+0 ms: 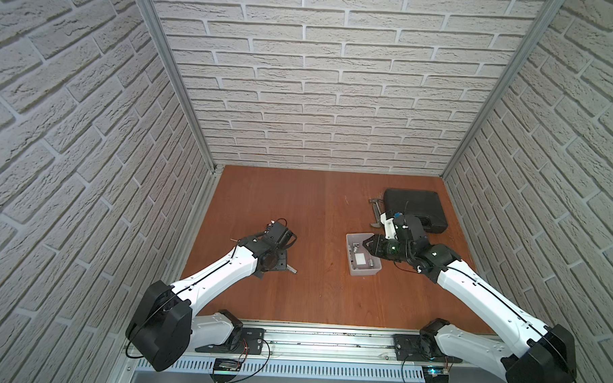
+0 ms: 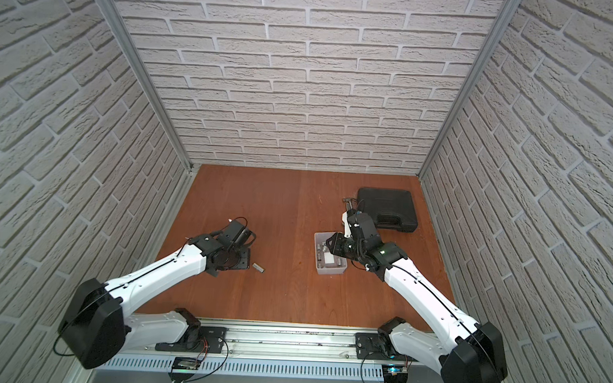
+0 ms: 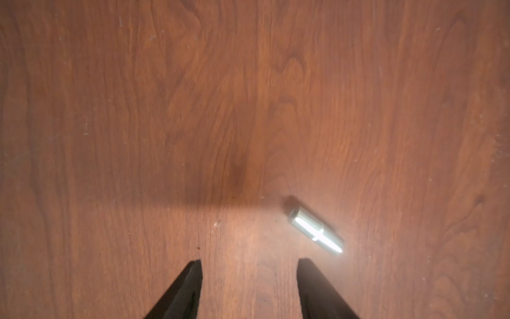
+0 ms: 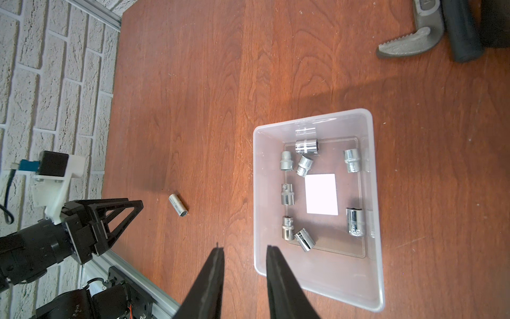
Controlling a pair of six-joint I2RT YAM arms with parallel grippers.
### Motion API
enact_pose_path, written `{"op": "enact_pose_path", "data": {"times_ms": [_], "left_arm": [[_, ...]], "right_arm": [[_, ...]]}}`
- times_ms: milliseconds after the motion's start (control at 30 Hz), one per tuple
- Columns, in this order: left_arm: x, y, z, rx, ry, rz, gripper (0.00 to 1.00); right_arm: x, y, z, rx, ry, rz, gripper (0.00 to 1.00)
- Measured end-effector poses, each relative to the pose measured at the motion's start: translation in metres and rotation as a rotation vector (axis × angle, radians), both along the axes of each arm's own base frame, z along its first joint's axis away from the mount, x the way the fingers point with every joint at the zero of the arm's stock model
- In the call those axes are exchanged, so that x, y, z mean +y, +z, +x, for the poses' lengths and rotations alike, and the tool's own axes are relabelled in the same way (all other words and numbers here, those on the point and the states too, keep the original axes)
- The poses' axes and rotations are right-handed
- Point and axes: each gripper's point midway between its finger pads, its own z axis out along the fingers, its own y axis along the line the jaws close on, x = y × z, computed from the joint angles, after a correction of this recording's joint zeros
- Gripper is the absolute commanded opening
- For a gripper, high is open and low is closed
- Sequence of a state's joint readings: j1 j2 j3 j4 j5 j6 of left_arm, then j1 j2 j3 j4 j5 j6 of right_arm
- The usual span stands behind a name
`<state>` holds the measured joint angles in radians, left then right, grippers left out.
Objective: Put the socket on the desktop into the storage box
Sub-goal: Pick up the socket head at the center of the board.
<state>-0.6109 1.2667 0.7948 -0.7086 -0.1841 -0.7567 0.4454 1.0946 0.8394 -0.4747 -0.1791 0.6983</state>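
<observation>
1 socket (image 3: 314,232) lies on its side on the desktop (image 1: 297,206), loose. It is just beside the left gripper (image 3: 249,265), off to one side of the fingertips and not between them. That gripper's jaws stand moderately apart with nothing in them. The box (image 4: 258,193) sits well apart from this socket, toward the right arm, with 8 other sockets (image 4: 287,194) lying around a white patch (image 4: 321,194) on its floor. The right gripper (image 4: 244,250) hangs at the box's rim, jaws narrowly parted and empty. A black case (image 1: 416,206) lies farther back.
</observation>
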Motion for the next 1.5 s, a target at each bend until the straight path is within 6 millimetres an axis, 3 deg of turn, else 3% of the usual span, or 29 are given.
{"op": "enact_pose_path", "data": {"times_ms": [233, 367, 800, 1133, 1500], "left_arm": [[-0.043, -0.010, 0.008, 0.034, -0.076, 0.004, 0.60], [-0.056, -0.016, 0.009, 0.049, -0.094, 0.012, 0.60], [-0.058, -0.019, 0.002, 0.086, -0.089, 0.073, 0.59], [-0.056, -0.040, -0.003, 0.154, -0.070, 0.118, 0.53], [-0.061, -0.049, -0.002, 0.174, -0.047, 0.107, 0.50]], "right_arm": [[0.004, -0.008, -0.001, 0.022, 0.016, -0.015, 0.32], [0.005, -0.008, -0.001, 0.019, 0.020, -0.020, 0.32], [0.003, -0.009, 0.000, 0.011, 0.020, -0.034, 0.32], [0.003, -0.009, 0.000, 0.009, 0.023, -0.035, 0.32], [0.003, -0.009, 0.000, 0.008, 0.025, -0.037, 0.32]]}}
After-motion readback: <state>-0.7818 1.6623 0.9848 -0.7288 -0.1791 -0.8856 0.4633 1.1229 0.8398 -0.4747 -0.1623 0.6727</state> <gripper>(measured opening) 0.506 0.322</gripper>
